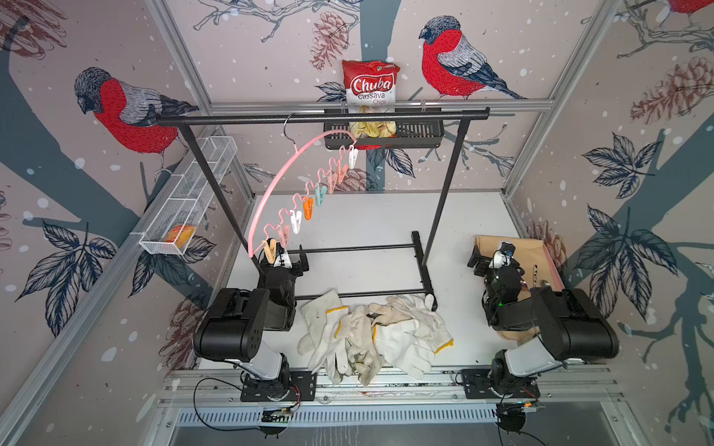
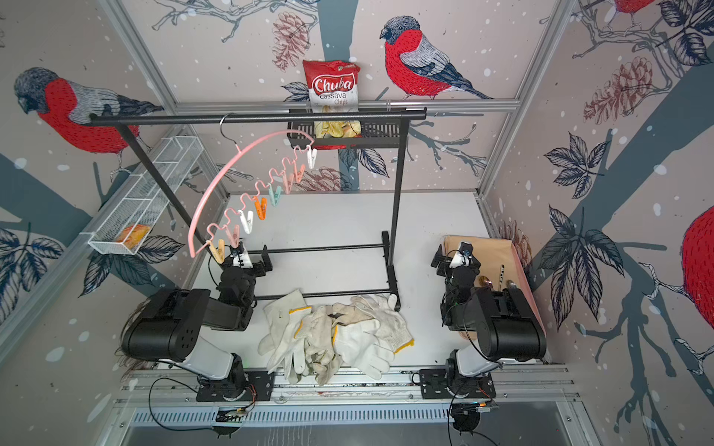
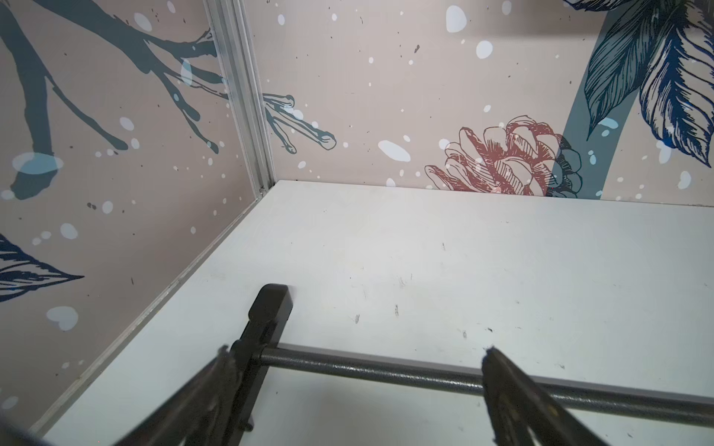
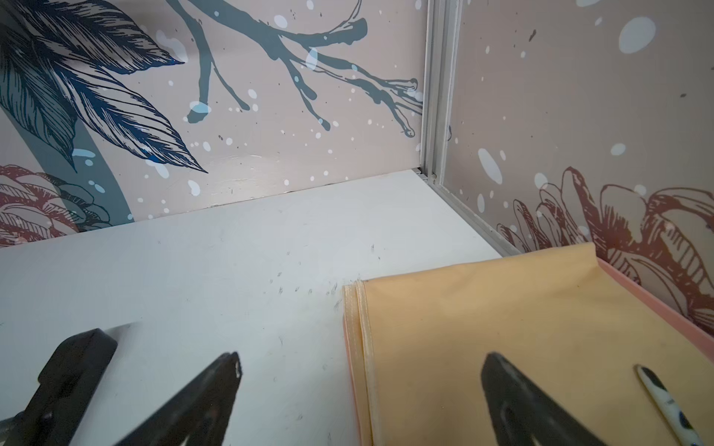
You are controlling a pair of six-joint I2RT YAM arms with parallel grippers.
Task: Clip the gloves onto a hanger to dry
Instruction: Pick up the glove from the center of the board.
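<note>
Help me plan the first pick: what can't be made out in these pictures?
- Gloves: overlapping in both top views, count unclear; neither wrist view shows them.
- Hanger: lowest clothespins overlap the left arm in both top views; contact unclear.
- Tray: the right arm hides most contents in both top views; a spotted handle is cut off by the right wrist view's edge.
- Orange item in the wire basket: too small, behind mesh.

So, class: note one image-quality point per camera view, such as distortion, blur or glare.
In both top views, wide-angle distortion splays the frame posts, and light on the gloves is soft; left wrist view: the left gripper is blurred, the wallpaper sharp; right wrist view: the right gripper blurs too, with faint sheen on the back wall.
</note>
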